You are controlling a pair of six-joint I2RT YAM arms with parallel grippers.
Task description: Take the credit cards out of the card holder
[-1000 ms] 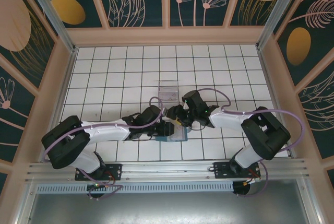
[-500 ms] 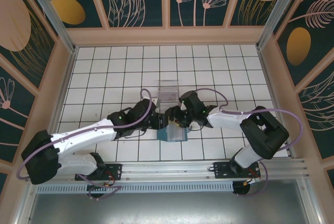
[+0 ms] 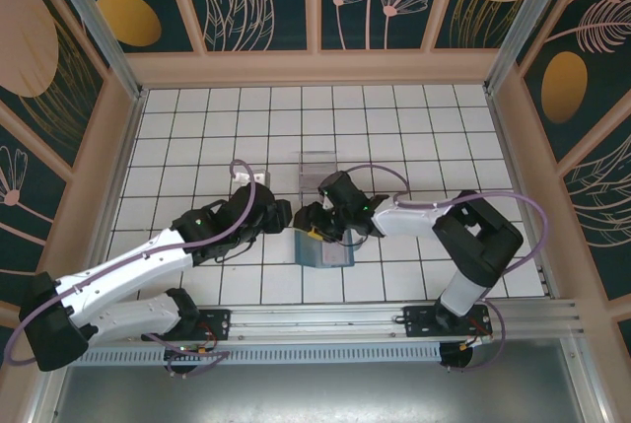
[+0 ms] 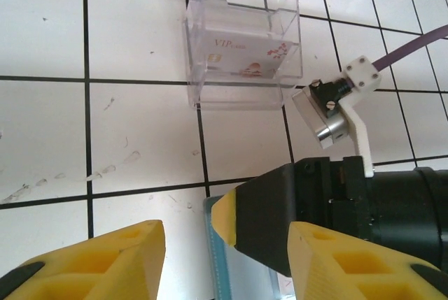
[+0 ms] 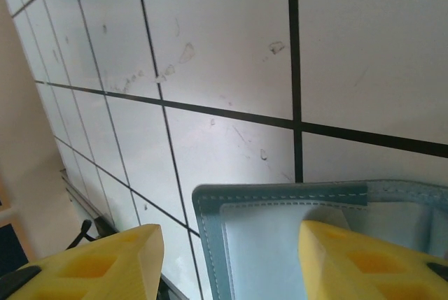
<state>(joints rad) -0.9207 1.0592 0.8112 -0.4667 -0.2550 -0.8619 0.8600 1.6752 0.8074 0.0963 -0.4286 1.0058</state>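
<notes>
At the holder (image 5: 273, 258), we see the left hand (image 4: 225, 244) and right hand (image 5: 229, 233) both open, gripping nothing.

The top external camera sits high above and behind the two arms. It looks steeply down on the whole white-tiled table (image 3: 197, 137), with the arm bases along its bottom edge and patterned walls around it.

The left wrist camera rides low and close, facing away from the bases over its own yellow left fingers (image 4: 105, 258) toward the see-through box (image 4: 241, 45).

The right wrist camera hangs closer still and tilted. It looks past its right fingers (image 5: 91, 265) leftward across the tiles to the side wall.

All three views share the card holder (image 5: 280, 223). The overhead and left wrist views also share the box.
</notes>
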